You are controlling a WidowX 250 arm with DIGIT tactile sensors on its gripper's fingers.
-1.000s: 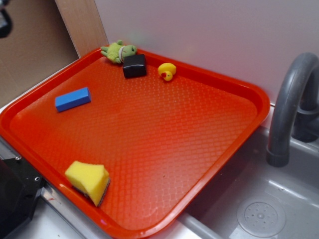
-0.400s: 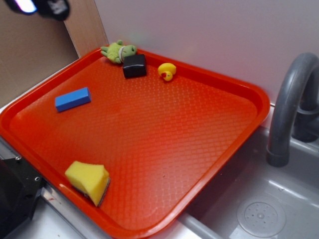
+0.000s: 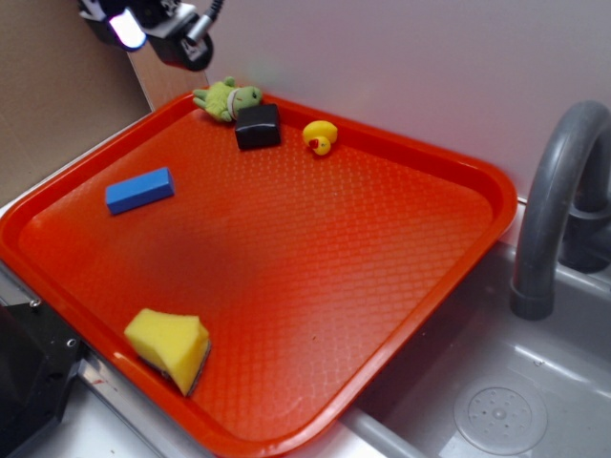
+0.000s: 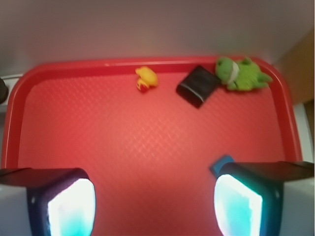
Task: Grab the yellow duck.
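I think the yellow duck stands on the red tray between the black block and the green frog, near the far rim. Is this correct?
Not quite. In the exterior view the black block stands between the yellow duck and the green frog; the duck is at one end of the row. It is on the red tray near the far rim, as you say.

Red tray [image 3: 477, 205], green frog [image 3: 227, 97], black block [image 3: 258, 126], blue block [image 3: 139, 190], yellow sponge [image 3: 170, 345], grey faucet [image 3: 554, 205]

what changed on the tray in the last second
Only the gripper moved: it came in from the upper left corner of the exterior view, rightward and down toward the green frog, jaws open and empty. The yellow duck, black block, blue block and yellow sponge stayed put on the red tray.
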